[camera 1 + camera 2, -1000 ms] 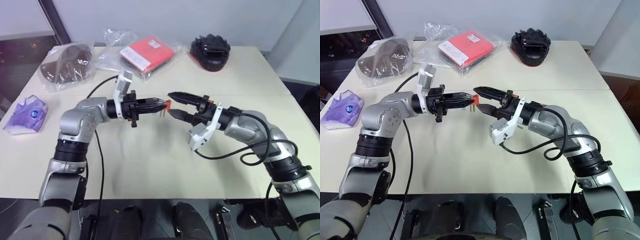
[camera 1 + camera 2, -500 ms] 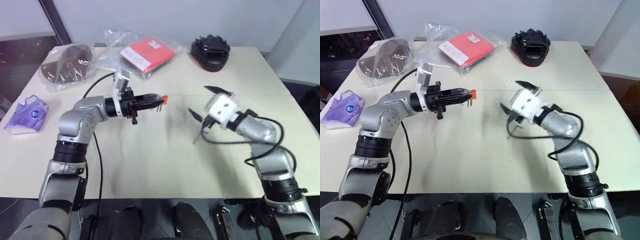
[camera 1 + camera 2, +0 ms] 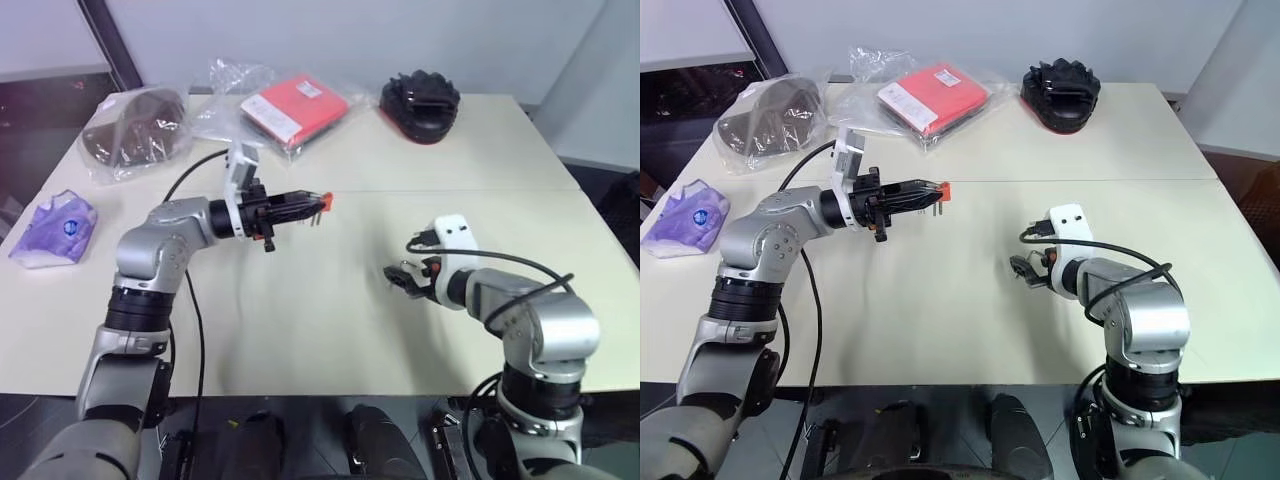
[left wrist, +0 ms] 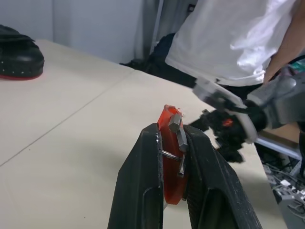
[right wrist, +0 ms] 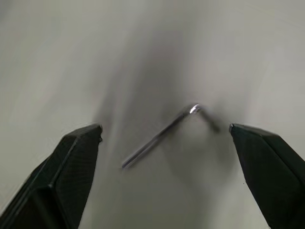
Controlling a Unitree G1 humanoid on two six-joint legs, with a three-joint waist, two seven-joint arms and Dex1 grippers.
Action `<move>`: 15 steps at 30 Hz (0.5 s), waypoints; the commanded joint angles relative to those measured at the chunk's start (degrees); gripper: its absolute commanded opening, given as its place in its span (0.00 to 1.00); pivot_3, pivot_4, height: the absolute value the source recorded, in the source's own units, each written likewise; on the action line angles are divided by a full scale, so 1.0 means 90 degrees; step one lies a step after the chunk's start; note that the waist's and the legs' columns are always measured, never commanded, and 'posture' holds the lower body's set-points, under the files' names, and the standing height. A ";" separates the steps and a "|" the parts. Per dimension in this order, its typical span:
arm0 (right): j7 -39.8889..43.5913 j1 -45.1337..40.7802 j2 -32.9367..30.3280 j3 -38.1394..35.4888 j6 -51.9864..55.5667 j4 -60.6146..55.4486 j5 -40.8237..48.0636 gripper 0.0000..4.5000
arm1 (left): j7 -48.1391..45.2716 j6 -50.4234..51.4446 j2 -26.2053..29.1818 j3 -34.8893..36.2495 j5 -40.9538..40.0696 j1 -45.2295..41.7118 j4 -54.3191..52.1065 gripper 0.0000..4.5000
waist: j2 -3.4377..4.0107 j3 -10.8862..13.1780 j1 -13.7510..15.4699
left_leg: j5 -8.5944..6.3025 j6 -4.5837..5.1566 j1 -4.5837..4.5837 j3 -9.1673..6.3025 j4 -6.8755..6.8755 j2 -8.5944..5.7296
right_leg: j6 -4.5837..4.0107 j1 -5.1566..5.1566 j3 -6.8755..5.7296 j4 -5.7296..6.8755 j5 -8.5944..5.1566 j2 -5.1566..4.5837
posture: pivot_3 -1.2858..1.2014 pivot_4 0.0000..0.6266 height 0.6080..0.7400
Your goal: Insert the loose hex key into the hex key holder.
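Left claw (image 3: 322,203) is clamped on the hex key holder (image 4: 170,157), held up off the table with the red-orange block between both black fingers and short dark keys poking out. In the head views it sits around 12 o'clock of table centre. Right claw (image 5: 167,143) is spread wide, tips pointing down at the tabletop, nothing gripped. The loose hex key (image 5: 159,134) lies flat on the table between its two fingers, touching neither as far as I can tell. In the head view the right gripper is low over the table at about 4 o'clock of centre, well apart from the holder.

Progress, my read: holder is picked up and presented, that part is done. Key is not grasped and not inserted. Left to do: close on the key, lift, bring it across to the holder, line it up with a free slot, push in. The thin rod lying flat on a hard top looks like a fiddly pinch, with a slip risk.

Surface: pale cream table (image 3: 330,330), with a seam line running across it. From left to right along the far side: purple mask in a bag (image 3: 50,230) at 9 o'clock, dark item in a clear bag (image 3: 135,130), red flat package in plastic (image 3: 293,105) at 12, black item (image 3: 420,100) at 1. A person in a white top (image 4: 238,38) stands to the right of the table. Plain light walls behind.
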 commanded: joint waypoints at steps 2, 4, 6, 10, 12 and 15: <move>-0.0616 -0.0468 0.0221 -0.0300 0.0045 0.0598 -0.0194 0.99 | 0.0014 -0.0108 0.0056 0.0128 -0.0017 -0.0078 -0.0166 0.02 | 0.0000 0.0000 -0.0003 | 0.0000 0.0000 -0.0001 0.0001 0.0000 0.0000 | 0.0000 -0.0001 0.0000 -0.0002 0.0000 -0.0001 | 0.52 0.24 1.00; -0.0744 -0.0648 0.0269 -0.0296 0.0045 0.0750 -0.0138 0.99 | 0.0023 -0.0103 0.0078 0.0132 -0.0023 -0.0050 -0.0203 0.02 | 0.0000 0.0000 -0.0009 | 0.0000 0.0000 -0.0002 0.0002 -0.0001 0.0000 | 0.0000 -0.0002 0.0000 -0.0002 0.0000 -0.0002 | 0.52 0.24 1.00; -0.0836 -0.0762 0.0303 -0.0285 0.0045 0.0803 -0.0059 0.99 | 0.0028 -0.0097 0.0098 0.0137 -0.0028 -0.0025 -0.0232 0.02 | 0.0000 0.0000 -0.0016 | 0.0000 0.0000 -0.0002 0.0001 -0.0003 0.0000 | 0.0000 -0.0004 0.0001 -0.0002 0.0000 -0.0001 | 0.52 0.24 1.00; -0.0789 -0.0774 0.0276 -0.0139 0.0045 0.0527 0.0345 0.99 | 0.0051 -0.0083 0.0150 0.0159 -0.0033 0.0034 -0.0292 0.02 | 0.0000 0.0000 -0.0020 | 0.0000 0.0001 -0.0002 0.0000 -0.0007 0.0000 | 0.0000 -0.0004 0.0000 -0.0002 0.0000 0.0000 | 0.52 0.24 1.00; -0.0842 -0.0801 0.0359 -0.0180 0.0045 0.0499 0.0590 0.99 | 0.0082 -0.0070 0.0171 0.0167 -0.0049 0.0093 -0.0365 0.02 | 0.0000 0.0000 -0.0020 | 0.0000 0.0001 -0.0002 0.0000 -0.0008 0.0001 | 0.0000 -0.0005 0.0000 -0.0003 0.0000 -0.0001 | 0.52 0.24 1.00; -0.1024 -0.0901 0.0507 -0.0331 0.0045 0.0597 0.1016 0.99 | 0.0125 -0.0055 0.0182 0.0166 -0.0054 0.0150 -0.0450 0.02 | 0.0001 0.0000 -0.0020 | 0.0000 0.0001 -0.0002 0.0000 -0.0008 0.0001 | 0.0000 -0.0005 0.0000 -0.0003 0.0000 -0.0001 | 0.52 0.24 1.00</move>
